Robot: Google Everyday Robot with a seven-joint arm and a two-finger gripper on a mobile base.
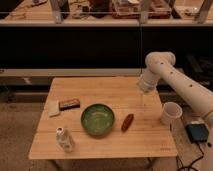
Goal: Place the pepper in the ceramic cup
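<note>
The pepper [127,122], small, dark red-brown and tapered, lies on the wooden table [105,89] just right of the green bowl. The plain white ceramic cup [170,112] stands near the table's right edge, tilted slightly. My gripper [144,100] hangs from the white arm over the right part of the table. It is behind and a little right of the pepper, left of the cup, and open with nothing in it. It touches neither the pepper nor the cup.
A green round bowl [97,120] sits mid-table. A flat brown block [69,103] and a pale cloth [53,108] lie at the left. A small white patterned bottle [64,139] stands front left. A dark shelf wall runs behind the table.
</note>
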